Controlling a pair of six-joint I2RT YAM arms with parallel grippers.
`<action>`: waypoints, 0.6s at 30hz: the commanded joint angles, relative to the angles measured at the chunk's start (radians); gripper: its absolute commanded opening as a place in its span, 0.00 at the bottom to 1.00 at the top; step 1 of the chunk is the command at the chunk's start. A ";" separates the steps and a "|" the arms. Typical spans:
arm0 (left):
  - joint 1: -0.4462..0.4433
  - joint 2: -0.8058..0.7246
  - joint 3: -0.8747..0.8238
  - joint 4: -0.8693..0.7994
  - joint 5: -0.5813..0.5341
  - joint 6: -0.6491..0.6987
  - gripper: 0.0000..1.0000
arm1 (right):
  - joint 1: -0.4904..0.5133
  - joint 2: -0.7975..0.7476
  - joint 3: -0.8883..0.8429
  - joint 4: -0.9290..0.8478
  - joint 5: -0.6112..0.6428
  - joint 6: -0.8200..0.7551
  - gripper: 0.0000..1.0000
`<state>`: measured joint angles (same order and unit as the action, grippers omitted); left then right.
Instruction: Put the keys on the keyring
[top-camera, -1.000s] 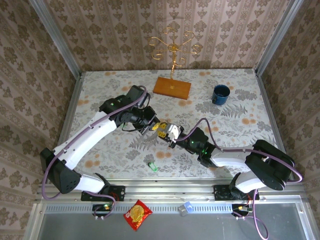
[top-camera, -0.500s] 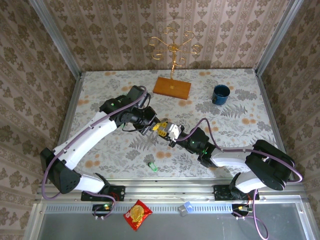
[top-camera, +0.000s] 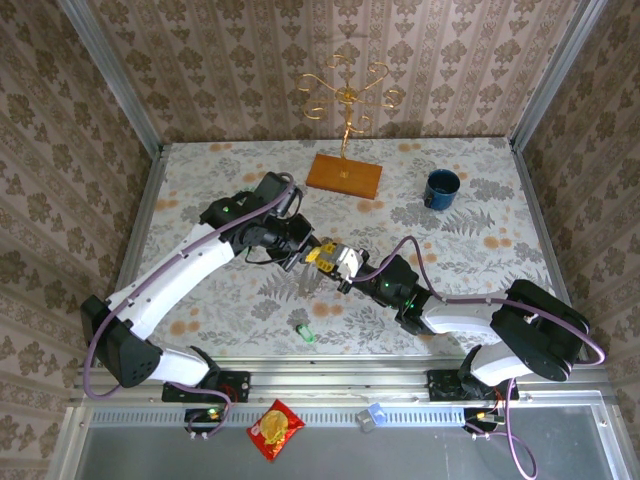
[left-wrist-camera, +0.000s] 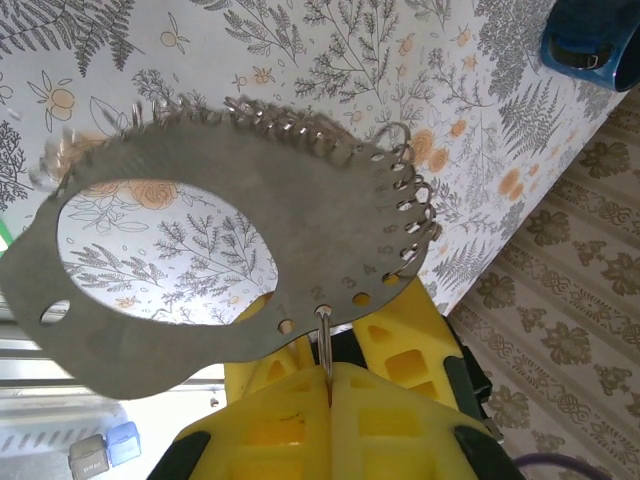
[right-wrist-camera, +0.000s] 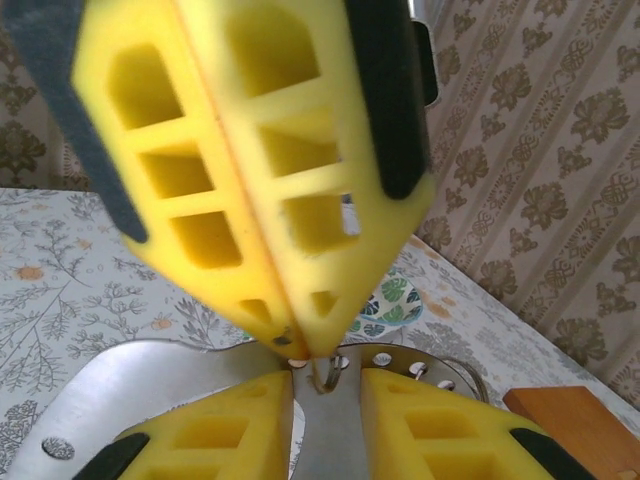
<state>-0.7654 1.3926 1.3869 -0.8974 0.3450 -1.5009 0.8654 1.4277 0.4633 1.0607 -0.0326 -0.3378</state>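
Where the near ledge ran in front of the arm bases, a red snack packet (top-camera: 275, 428) lay flat; just beyond it, on the flowered desk (top-camera: 480, 250), one green-headed key (top-camera: 305, 333) sat loose near the front edge, well apart from both claws; past the key, at mid-desk, the two arms met tip to tip at the keyring (left-wrist-camera: 340, 230), a flat grey metal plate with a wide hole and a row of small wire loops along one rim; the left claw (left-wrist-camera: 328, 372) had its yellow fingers pressed together, pinching a thin piece of metal at the keyring's rim, seen edge-on in the left wrist view; facing it, the right claw (right-wrist-camera: 326, 410) had its fingers partly spread with a strip of the grey metal lying in the gap, and whether they pressed on it could not be told; farther back on the right stood a blue mug (top-camera: 441, 188); at the far edge, a wooden base (top-camera: 344, 175) carried a gold wire stand (top-camera: 348, 95) against the patterned wall.
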 joint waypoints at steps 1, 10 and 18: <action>-0.007 -0.004 -0.009 -0.026 0.017 -0.050 0.00 | 0.006 -0.012 -0.005 0.052 0.045 -0.006 0.26; -0.006 -0.001 -0.012 -0.017 0.022 -0.058 0.00 | 0.006 -0.010 -0.017 0.105 -0.022 0.011 0.23; -0.008 0.000 -0.017 -0.001 0.028 -0.072 0.00 | 0.006 0.007 -0.004 0.107 -0.019 0.011 0.18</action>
<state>-0.7650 1.3926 1.3811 -0.8932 0.3462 -1.5196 0.8654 1.4281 0.4568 1.1034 -0.0498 -0.3340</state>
